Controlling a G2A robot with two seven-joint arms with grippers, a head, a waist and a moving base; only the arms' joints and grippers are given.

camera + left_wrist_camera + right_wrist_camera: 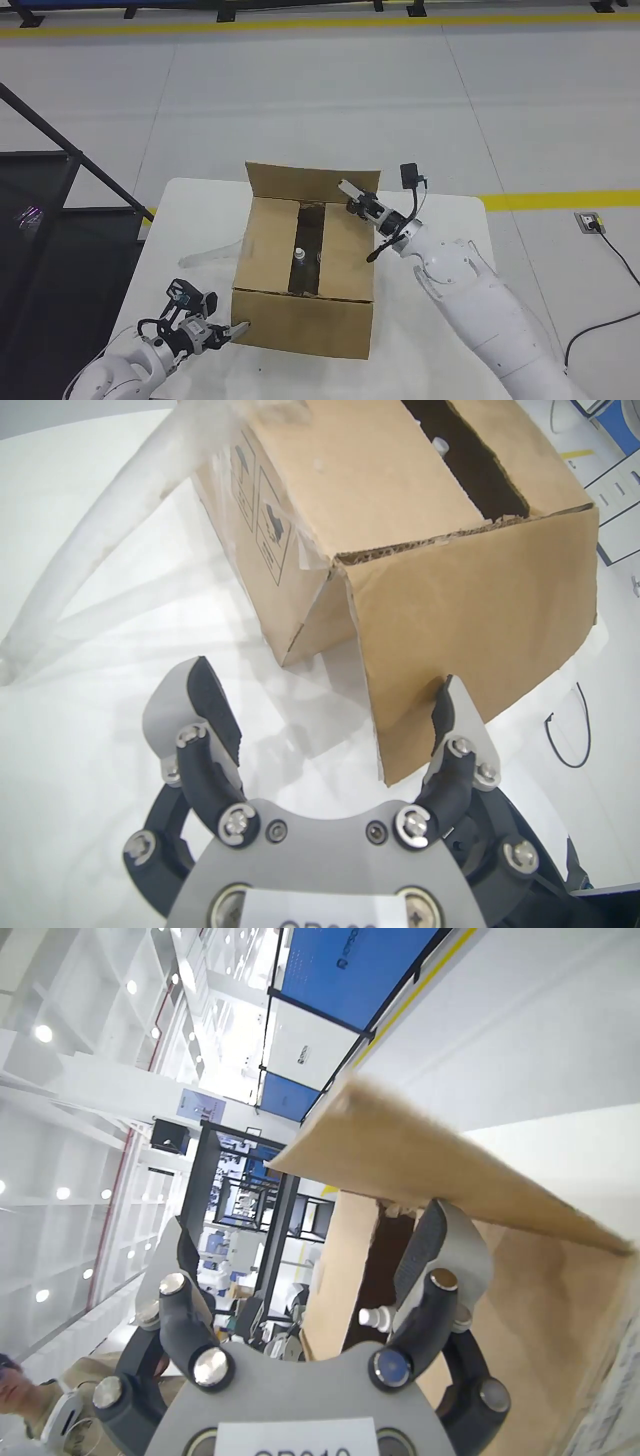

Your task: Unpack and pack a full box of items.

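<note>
While agape, left claw [324,675] astride box [475,600] corner.

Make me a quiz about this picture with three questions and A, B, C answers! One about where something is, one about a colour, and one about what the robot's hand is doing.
1. Where is the white bottle?
A. on the table
B. inside the box
C. in a gripper

2. What colour is the box?
A. brown
B. blue
C. green

3. How is the left gripper?
A. shut on the bottle
B. shut on a flap
C. open

Answers:
1 B, its cap shows through the gap in the box's top.
2 A, it is plain brown cardboard.
3 C, it is spread wide by the box's near corner, holding nothing.
</note>
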